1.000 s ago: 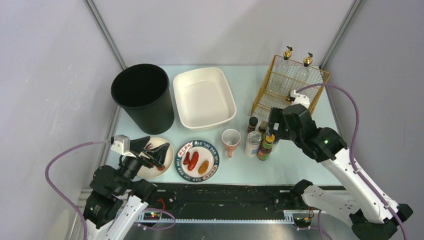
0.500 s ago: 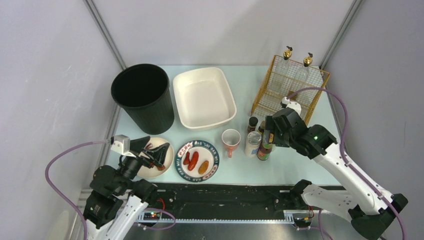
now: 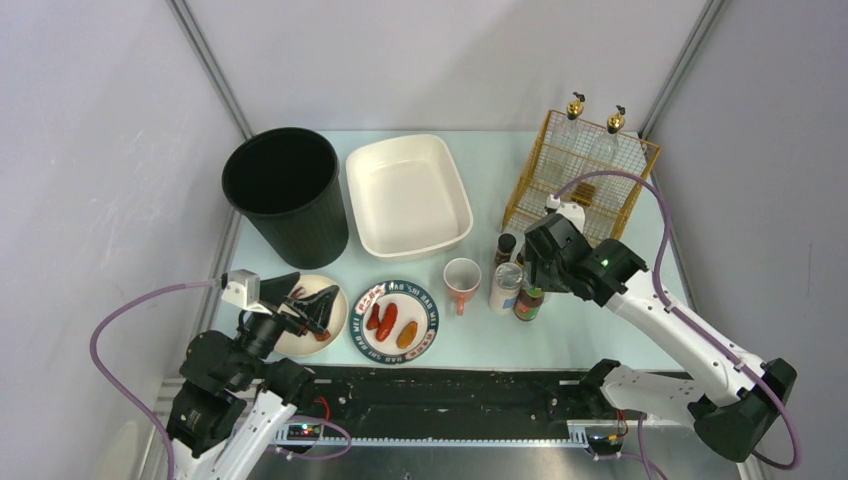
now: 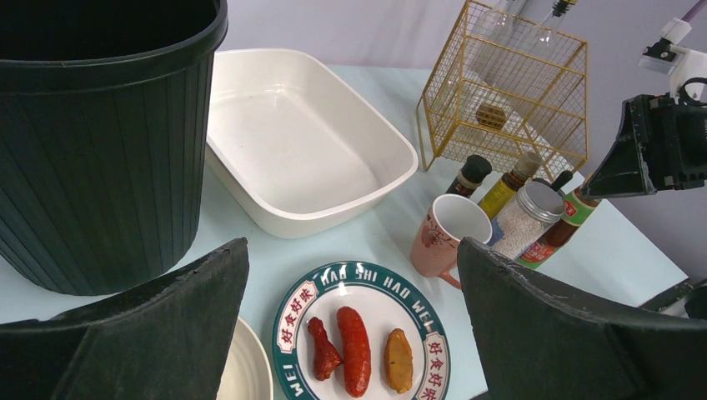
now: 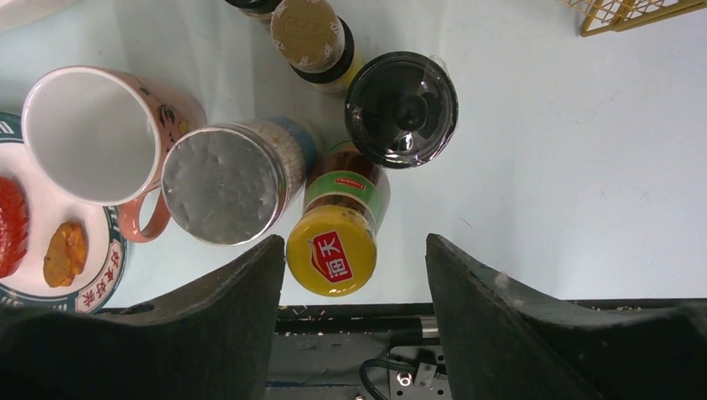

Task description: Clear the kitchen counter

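Note:
The pale mint kitchen counter (image 3: 480, 338) carries a cluster of condiment bottles at front right. My right gripper (image 5: 354, 243) points down at a slant over them, open. A yellow-capped sauce bottle (image 5: 331, 252) stands between its fingers, close to the left finger (image 5: 242, 317) and clear of the right one. Beside it stand a silver-lidded jar (image 5: 221, 183), a black-capped bottle (image 5: 401, 108) and a pink mug (image 5: 92, 137). My left gripper (image 4: 352, 250) hangs open and empty at front left, above a small white plate (image 3: 290, 335), facing a green-rimmed plate (image 4: 329, 292) that holds sausages.
A tall black bin (image 3: 285, 190) and a white tub (image 3: 408, 195) stand at the back. A gold wire basket (image 3: 580, 185) with two glass bottles stands at back right. The black rail (image 3: 450, 390) runs along the front edge.
My right arm has swung left and lowered over the bottle cluster, and its jaws have narrowed around the yellow-capped bottle. The left arm has not moved.

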### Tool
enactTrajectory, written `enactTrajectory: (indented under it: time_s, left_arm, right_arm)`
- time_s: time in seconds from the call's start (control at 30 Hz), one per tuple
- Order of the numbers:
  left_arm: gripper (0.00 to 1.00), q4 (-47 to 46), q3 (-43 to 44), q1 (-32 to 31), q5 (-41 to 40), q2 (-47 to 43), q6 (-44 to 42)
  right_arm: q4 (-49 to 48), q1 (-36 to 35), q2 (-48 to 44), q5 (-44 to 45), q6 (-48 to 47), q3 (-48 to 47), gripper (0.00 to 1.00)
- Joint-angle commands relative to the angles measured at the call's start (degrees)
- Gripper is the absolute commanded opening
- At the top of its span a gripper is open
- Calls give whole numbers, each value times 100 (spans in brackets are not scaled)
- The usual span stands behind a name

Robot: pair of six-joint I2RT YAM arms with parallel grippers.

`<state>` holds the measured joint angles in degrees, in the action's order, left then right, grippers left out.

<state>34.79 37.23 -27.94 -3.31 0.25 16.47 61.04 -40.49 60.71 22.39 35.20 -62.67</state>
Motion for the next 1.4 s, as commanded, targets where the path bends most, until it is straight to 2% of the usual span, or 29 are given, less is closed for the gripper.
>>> enactTrajectory:
  time_s: [0.0,0.2,0.33,0.47,0.63,0.83,1.13,1.27,1.37]
  left_arm:
    - [98,-176,-41,-1,-44,19,-65]
    - [98,-174,-49,1,-66,-8,-65]
    - [98,-176,-43,0,-71,-8,-65]
    - [98,-180,-56,-1,-82,-9,-65]
    - [98,-182,-51,-1,-86,-8,-65]
    - [98,-176,-41,0,-81,-8,-67]
    - [98,-183,-50,0,-112,-8,-65]
    - [98,-174,-50,-1,-90,10,-65]
    - [98,-177,-51,4,-93,19,-65]
  right_arm:
    - [-66,-34,103,314,75,0,65]
    - [-206,-34,202,211,-17,2,47]
    - [-308,-26,197,76,-115,-2,26]
    - [-311,-14,141,15,-219,-4,0]
    - [-184,24,-76,-12,-301,-91,0]
    - [228,32,-263,-254,-479,-747,0]
    - [1140,27,-175,-480,-978,-2345,0]
    - [1646,30,58,-326,-1162,-3370,0]
    - [1669,65,192,-74,-1320,-3788,0]
